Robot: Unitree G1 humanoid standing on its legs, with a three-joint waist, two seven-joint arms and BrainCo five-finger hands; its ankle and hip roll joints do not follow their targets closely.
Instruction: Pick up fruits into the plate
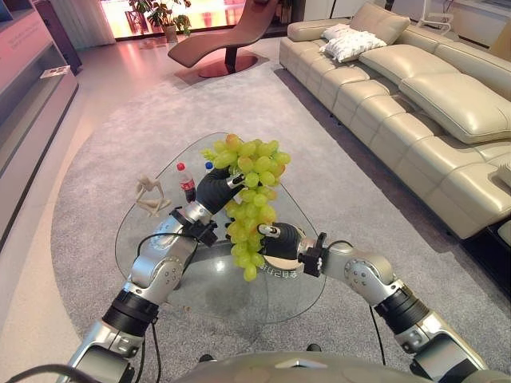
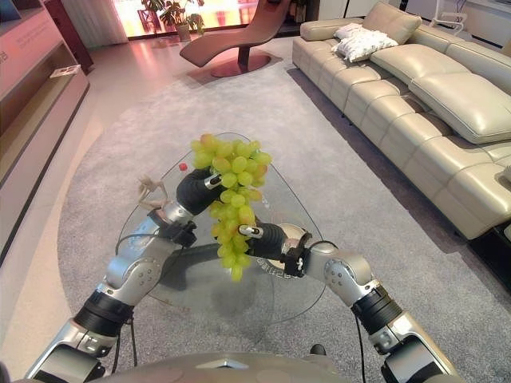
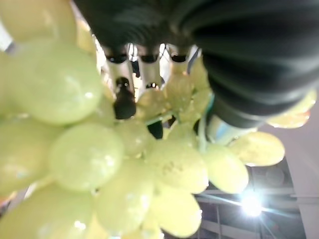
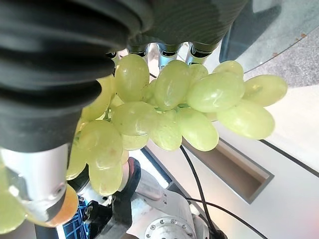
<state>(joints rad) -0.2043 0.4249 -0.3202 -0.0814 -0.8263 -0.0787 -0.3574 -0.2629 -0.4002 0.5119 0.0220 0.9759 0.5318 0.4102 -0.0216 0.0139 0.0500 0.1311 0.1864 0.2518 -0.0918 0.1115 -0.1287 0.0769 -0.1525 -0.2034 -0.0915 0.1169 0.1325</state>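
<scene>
Left hand (image 1: 214, 190) sat just left of centre in the left eye view, its fingers curled into the upper part of a big bunch of green grapes (image 1: 251, 203) that hung in the air above the glass table (image 1: 160, 255). Right hand (image 1: 279, 241) came in from the lower right and rested open against the bunch's lower half, so the fruit was held by the left alone. A small red-capped bottle (image 1: 186, 182) and a pale wooden figure (image 1: 150, 195) stood on the glass at the left. A plate seemed to lie under the right hand, though I could not make it out clearly.

From the right eye view the picture was the same: bunch mid-frame, held high only, tail dangling free.

Up close in the left wrist view, dark fingertips (image 3: 124, 102) dug among the berries near a thin green stalk.

Near the top of the right wrist view, the fingers (image 4: 168, 52) lay open behind the top berries and the thumb sat at lower left.

To my eye the bunch looked hefty, floppy and easily bruised; single grapes would likely tear off if squeezed. The stem near the top seemed the safest hold, with support underneath.
</scene>
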